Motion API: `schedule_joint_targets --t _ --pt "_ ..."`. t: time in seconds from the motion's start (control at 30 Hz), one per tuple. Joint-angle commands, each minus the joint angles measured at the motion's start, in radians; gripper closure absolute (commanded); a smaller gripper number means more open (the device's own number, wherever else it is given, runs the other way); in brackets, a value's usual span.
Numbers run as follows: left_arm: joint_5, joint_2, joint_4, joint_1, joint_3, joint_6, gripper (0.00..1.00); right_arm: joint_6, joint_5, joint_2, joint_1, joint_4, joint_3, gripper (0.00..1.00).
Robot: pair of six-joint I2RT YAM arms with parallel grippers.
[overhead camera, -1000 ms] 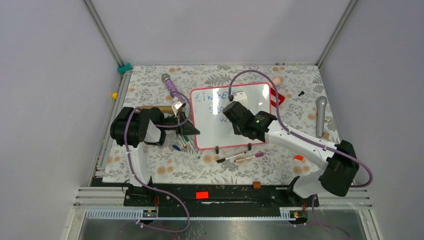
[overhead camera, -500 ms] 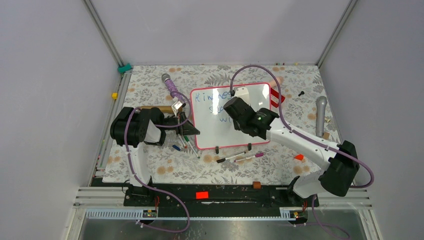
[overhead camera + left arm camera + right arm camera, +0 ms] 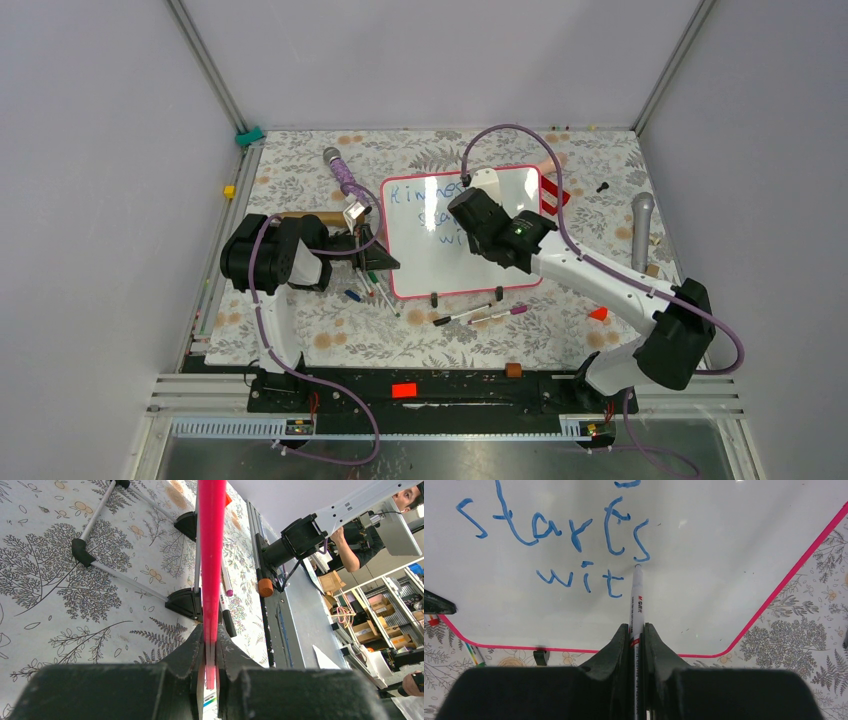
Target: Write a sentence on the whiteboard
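Note:
The whiteboard (image 3: 425,268) stands propped up on the floral table, glossy white with a pink-red rim. Blue writing on it reads "starts" with "wit" below (image 3: 584,580). My left gripper (image 3: 386,262) is shut on the board's left rim, which runs edge-on as a pink strip (image 3: 212,555) out of the gripper (image 3: 210,642). My right gripper (image 3: 463,207) hovers over the board's middle, shut on a white marker (image 3: 637,600). The marker's tip touches the board just right of "wit" and under the final "s". In its own view the right gripper (image 3: 637,628) stands above the board's near rim.
Two black clip feet (image 3: 435,298) (image 3: 499,293) sit on the board's near rim. Loose markers (image 3: 480,315) lie in front of it, more pens (image 3: 368,290) by the left gripper. A purple microphone (image 3: 343,175) lies far left, a grey one (image 3: 642,230) at right.
My right gripper, with the marker, has shifted slightly toward the far side over the board. The left gripper and the board have not moved.

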Motion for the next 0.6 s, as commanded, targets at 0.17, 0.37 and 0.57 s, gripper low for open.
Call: schedule_joint_targets --t 0.17,0.37,0.57 --pt "0.012 -0.003 0.037 0.001 -0.002 0.016 1.00 0.033 -0.020 -0.015 -0.011 0.018 -0.025 1.00" --pt "0.012 -0.002 0.037 0.001 -0.001 0.015 1.00 0.057 -0.051 -0.045 -0.011 0.017 -0.082 1.00" --pt "0.013 0.000 0.036 0.001 0.000 0.015 1.00 0.074 -0.072 -0.052 -0.011 0.018 -0.100 1.00"
